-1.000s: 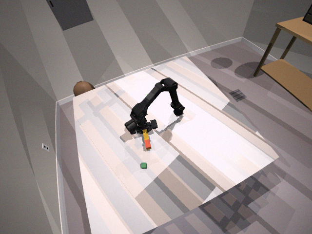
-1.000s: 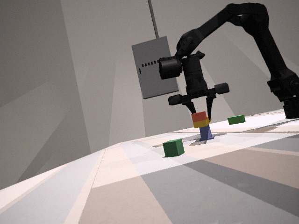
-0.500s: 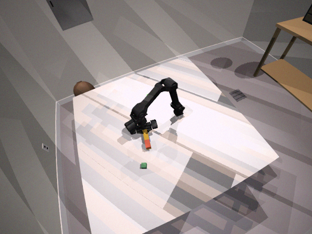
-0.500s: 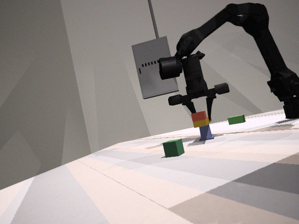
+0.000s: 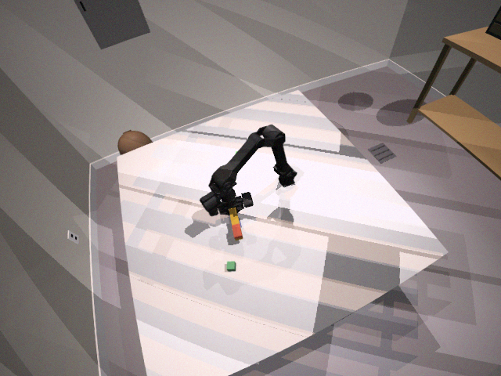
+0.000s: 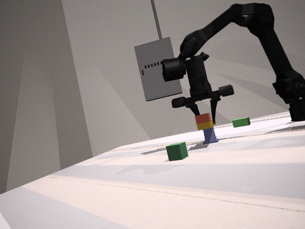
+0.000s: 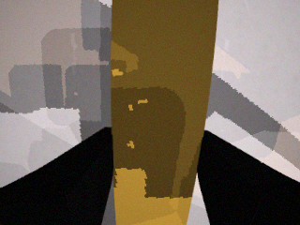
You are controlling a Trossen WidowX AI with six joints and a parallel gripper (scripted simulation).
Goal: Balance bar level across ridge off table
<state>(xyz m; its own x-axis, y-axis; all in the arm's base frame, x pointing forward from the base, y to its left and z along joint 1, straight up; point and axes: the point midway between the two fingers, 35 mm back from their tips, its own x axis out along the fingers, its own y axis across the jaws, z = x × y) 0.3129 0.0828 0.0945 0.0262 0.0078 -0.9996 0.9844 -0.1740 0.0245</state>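
Note:
The bar point(image 5: 235, 226) point(image 6: 204, 121) point(image 7: 164, 88) is yellow with an orange-red end. My gripper point(image 5: 231, 211) point(image 6: 204, 117) point(image 7: 156, 139) is shut on its yellow part from above, pointing straight down. In the exterior view the bar shows end-on and sits level right on top of the blue ridge point(image 6: 209, 136), clear of the table point(image 6: 172, 192). I cannot tell whether it touches the ridge's top or hovers just over it. In the top view the ridge is almost hidden under the bar. In the wrist view the bar runs up the middle between my two black fingers.
A green cube point(image 5: 231, 265) point(image 6: 177, 151) lies in front of the ridge, and a flatter green block point(image 6: 241, 122) lies behind it. The arm's base point(image 5: 286, 176) point(image 6: 295, 108) stands to the right. A wooden shelf point(image 5: 465, 121) and a brown round object point(image 5: 131, 140) are off the table.

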